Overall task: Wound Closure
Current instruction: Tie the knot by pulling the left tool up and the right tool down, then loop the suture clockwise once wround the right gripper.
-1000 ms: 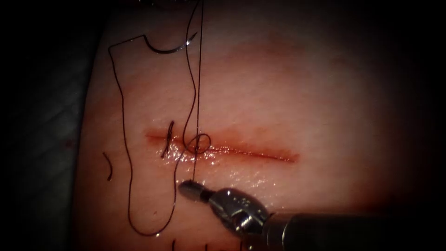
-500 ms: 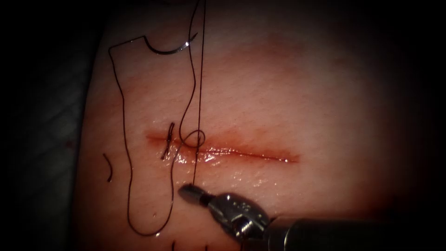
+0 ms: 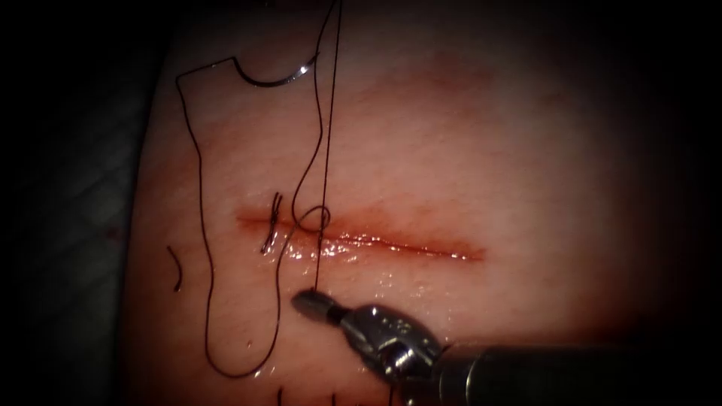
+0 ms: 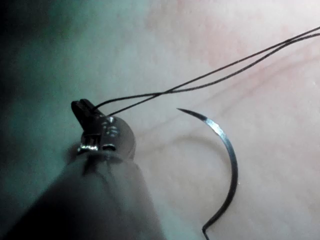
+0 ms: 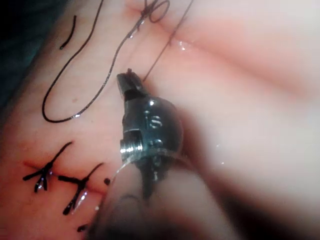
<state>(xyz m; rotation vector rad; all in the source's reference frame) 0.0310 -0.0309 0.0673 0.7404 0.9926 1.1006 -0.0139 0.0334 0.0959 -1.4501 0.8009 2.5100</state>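
Endoscope: right tool (image 3: 302, 301) at 6 o'clock of cut (image 3: 361, 242), clamped on thread (image 3: 325, 150); loop (image 3: 316, 219) smaller than a second ago, knot tightening.
Left wrist: left tool (image 4: 82, 108) gripping thread; needle (image 4: 225, 165) free on tissue (image 4: 270, 75).
Right wrist: clamped on thread end.
Next, presumably: opposed, even tension.

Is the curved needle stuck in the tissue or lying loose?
Lying loose. The needle rests flat on the tissue, its whole curve and tip bare, above the cut; no claw holds it.
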